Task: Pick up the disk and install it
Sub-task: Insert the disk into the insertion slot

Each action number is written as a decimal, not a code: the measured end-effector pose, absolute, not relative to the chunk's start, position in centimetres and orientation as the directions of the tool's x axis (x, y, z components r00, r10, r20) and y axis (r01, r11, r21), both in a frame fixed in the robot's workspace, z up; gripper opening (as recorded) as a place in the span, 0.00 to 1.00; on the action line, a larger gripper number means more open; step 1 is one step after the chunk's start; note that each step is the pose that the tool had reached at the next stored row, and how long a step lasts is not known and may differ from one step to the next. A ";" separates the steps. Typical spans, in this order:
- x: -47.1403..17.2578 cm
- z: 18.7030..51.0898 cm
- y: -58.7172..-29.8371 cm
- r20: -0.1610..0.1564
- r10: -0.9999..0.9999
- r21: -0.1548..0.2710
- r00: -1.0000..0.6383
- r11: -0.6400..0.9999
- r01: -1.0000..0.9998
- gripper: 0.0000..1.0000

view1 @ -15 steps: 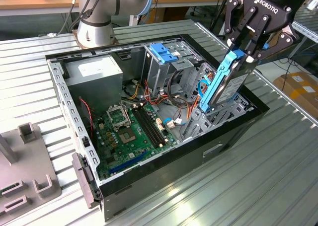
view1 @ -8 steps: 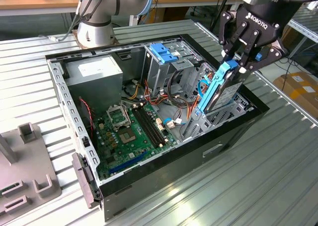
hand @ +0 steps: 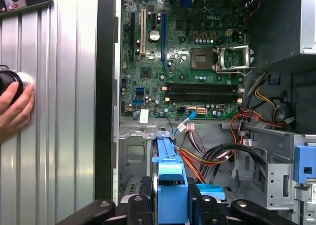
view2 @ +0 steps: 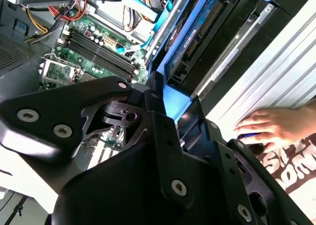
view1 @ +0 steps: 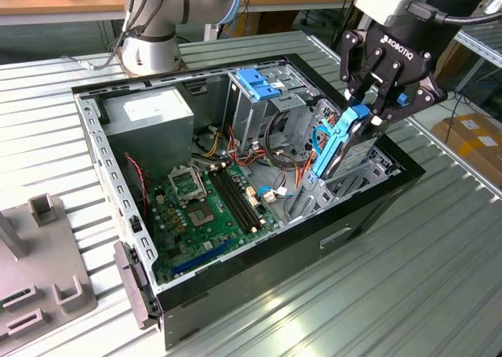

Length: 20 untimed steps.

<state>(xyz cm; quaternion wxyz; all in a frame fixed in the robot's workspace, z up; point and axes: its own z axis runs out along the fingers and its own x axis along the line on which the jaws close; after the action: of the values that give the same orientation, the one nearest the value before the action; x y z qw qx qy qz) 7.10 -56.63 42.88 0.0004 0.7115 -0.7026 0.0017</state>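
Pincer (view1: 367,115) pinching tilted hard drive (view1: 340,147) at right of frame over drive bay (view1: 304,200); best lowered slowly, squared to the bay, clear of nearby cables (view1: 276,133).

You are working over a counter (view1: 392,294) of ribbed, silvery metal slats that fills most of the exterior view. A bright, yellowish sheen of light lies on it in the lower middle of that frame. In both wrist views the same counter (hand: 59,111) (view2: 291,67) looks pale and strongly lit. A wooden bench (view1: 47,0) runs along the upper left of the exterior view. At the right edge a cardboard box (view1: 471,137) sits beyond the counter. At the lower left a grey moulded fixture (view1: 39,278) rests on the slats.
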 end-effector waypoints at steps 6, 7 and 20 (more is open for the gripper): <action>7.1 40.4 -56.6 0.003 -1.000 -0.002 0.013 -0.013 -1.000 0.37; 7.1 40.1 -56.6 0.003 -1.000 -0.002 0.013 -0.013 -1.000 0.37; 7.1 38.9 -56.6 0.002 -1.000 -0.002 0.013 -0.013 -1.000 0.62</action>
<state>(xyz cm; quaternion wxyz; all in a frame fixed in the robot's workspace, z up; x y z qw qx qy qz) 7.10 -56.63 38.94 0.0002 0.7116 -0.7026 0.0014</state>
